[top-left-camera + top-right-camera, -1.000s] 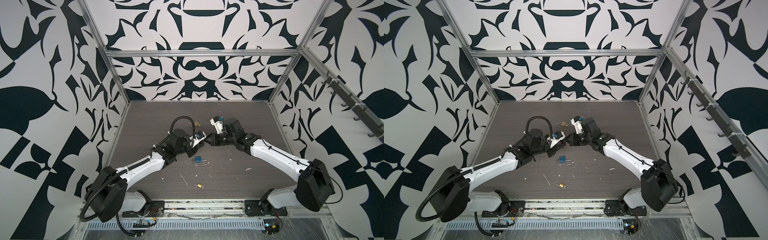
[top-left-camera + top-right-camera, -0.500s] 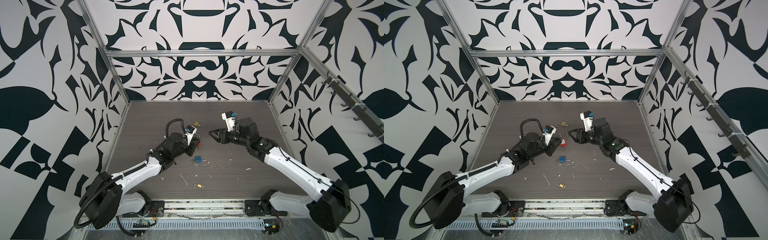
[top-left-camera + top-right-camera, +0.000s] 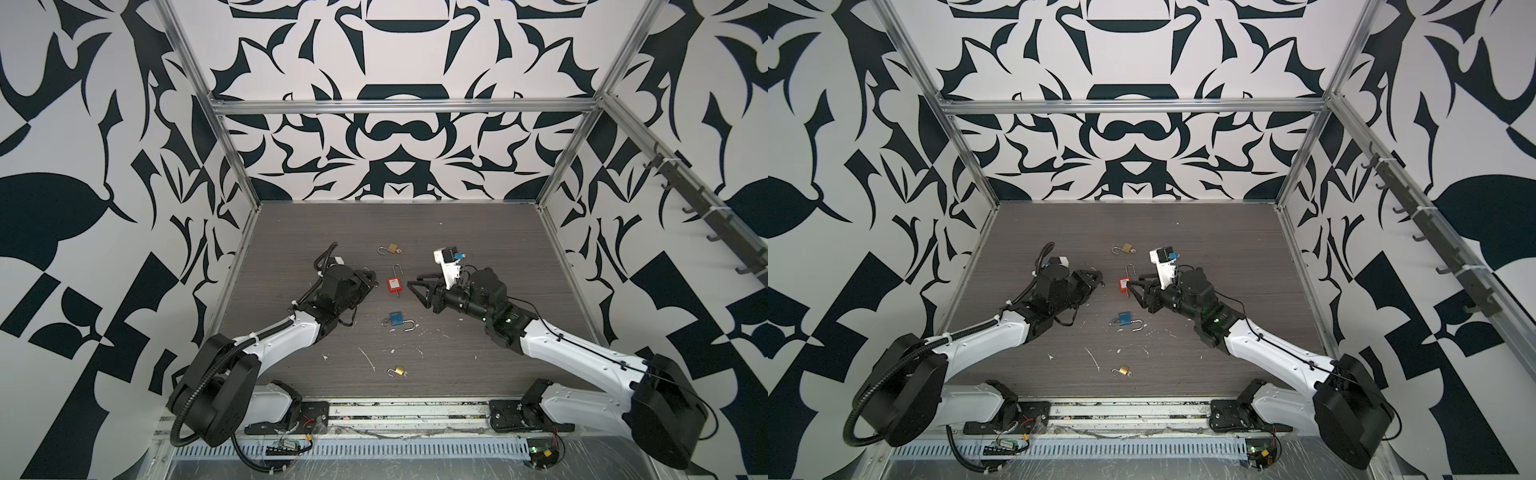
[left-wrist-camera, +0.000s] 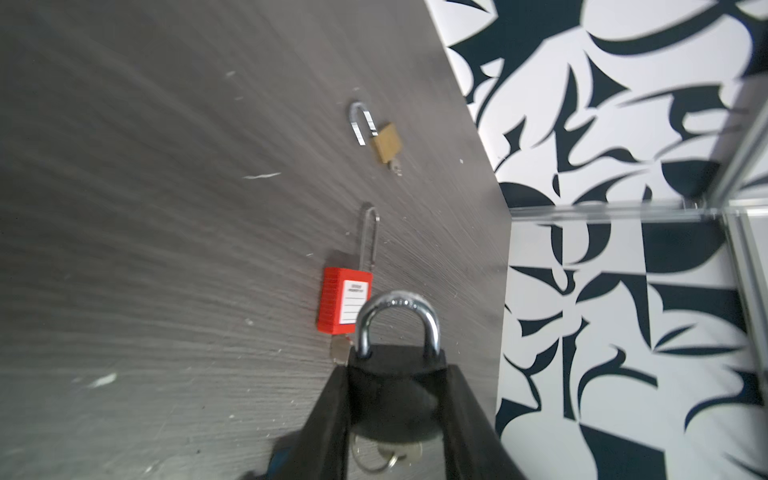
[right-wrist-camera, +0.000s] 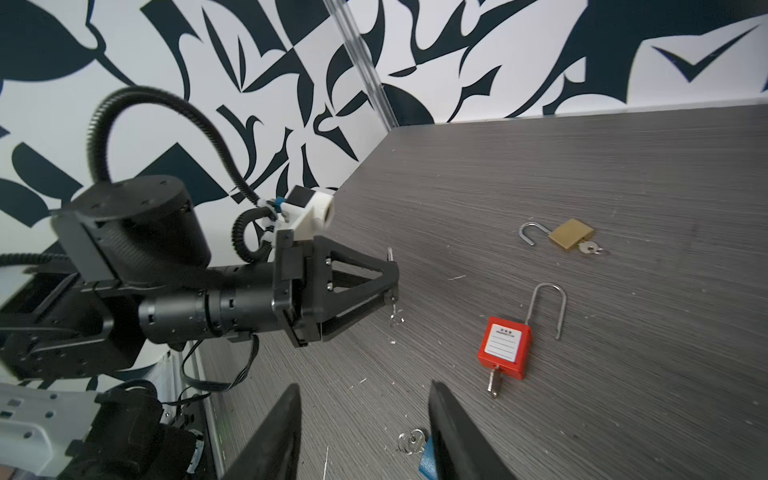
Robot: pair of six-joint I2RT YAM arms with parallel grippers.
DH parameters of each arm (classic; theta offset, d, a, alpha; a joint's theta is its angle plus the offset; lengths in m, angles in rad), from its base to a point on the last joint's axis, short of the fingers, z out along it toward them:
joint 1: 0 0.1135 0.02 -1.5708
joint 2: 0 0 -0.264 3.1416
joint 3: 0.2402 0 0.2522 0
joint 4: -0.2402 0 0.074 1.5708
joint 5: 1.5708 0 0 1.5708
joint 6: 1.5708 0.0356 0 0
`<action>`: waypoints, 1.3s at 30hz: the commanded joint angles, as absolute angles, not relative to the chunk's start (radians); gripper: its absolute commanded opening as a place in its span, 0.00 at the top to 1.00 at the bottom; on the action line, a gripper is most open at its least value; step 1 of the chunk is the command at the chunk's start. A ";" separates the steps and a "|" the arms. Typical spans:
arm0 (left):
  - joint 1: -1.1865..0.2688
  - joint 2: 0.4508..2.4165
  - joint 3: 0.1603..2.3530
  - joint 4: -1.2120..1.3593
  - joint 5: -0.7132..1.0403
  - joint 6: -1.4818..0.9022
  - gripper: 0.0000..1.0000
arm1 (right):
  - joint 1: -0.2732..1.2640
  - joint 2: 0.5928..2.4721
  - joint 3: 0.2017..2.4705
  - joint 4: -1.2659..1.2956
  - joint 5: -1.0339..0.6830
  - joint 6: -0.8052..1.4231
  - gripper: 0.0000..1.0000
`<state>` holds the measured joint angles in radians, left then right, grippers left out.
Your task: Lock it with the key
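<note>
Right gripper (image 5: 363, 386) spread, empty; left gripper (image 4: 395, 363) clamps black padlock (image 4: 397, 390); inserted key (image 4: 409, 449) may drop if tilted.

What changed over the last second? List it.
The right fingers opened; the left fingers pulled back leftward with the black padlock, so they no longer meet mid-table. Unchanged: the left grip, the blue padlock and both brass padlocks.
</note>
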<state>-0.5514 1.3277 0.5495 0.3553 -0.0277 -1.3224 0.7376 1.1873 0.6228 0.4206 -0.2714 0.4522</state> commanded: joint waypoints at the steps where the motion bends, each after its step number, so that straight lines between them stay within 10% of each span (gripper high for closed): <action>1: -0.542 1.329 0.537 0.445 0.014 -1.522 1.00 | 0.772 1.259 0.681 0.493 -0.245 0.411 0.52; 39: -0.536 1.288 0.543 0.344 0.082 -1.486 1.00 | 0.798 1.697 0.894 0.577 -0.351 0.469 0.81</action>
